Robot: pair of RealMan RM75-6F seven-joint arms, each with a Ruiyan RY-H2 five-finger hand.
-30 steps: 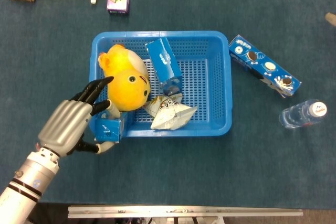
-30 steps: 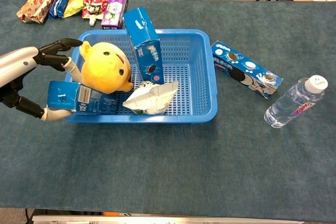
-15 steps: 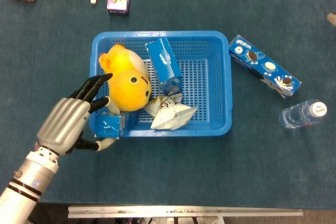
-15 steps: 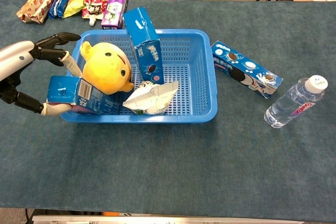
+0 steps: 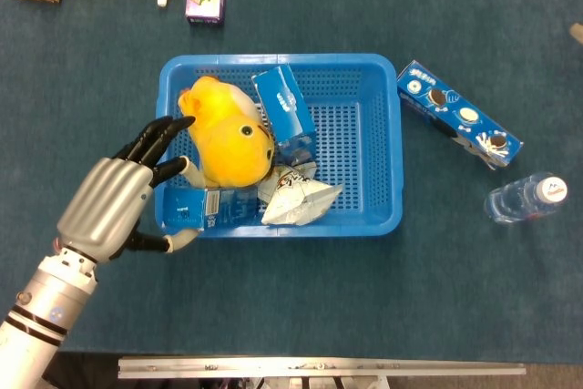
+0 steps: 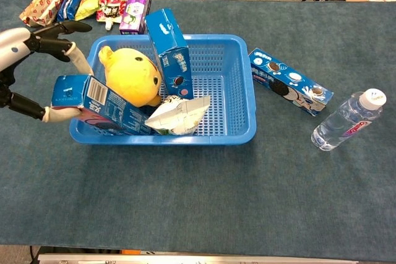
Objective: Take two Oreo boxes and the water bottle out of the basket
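The silver and black left hand (image 6: 28, 69) holds one end of a long blue cardboard Oreo box (image 6: 102, 104), thumb below and fingers above. The box end is higher than a moment ago and tips up over the left rim of the blue plastic basket (image 6: 242, 104), while its other end is down inside. The round, soft yellow plush toy (image 5: 228, 138) has rolled a little toward the middle of the basket. A second blue Oreo box (image 6: 170, 51) stands tilted in the basket, next to a crinkly white and silver snack bag (image 6: 178, 115). A third blue Oreo box (image 5: 458, 114) lies flat on the blue-green cloth table (image 6: 204, 202) to the right of the basket. The clear plastic water bottle (image 6: 345, 120) with a white cap stands out there too, near it. Only a fingertip of the right hand is seen.
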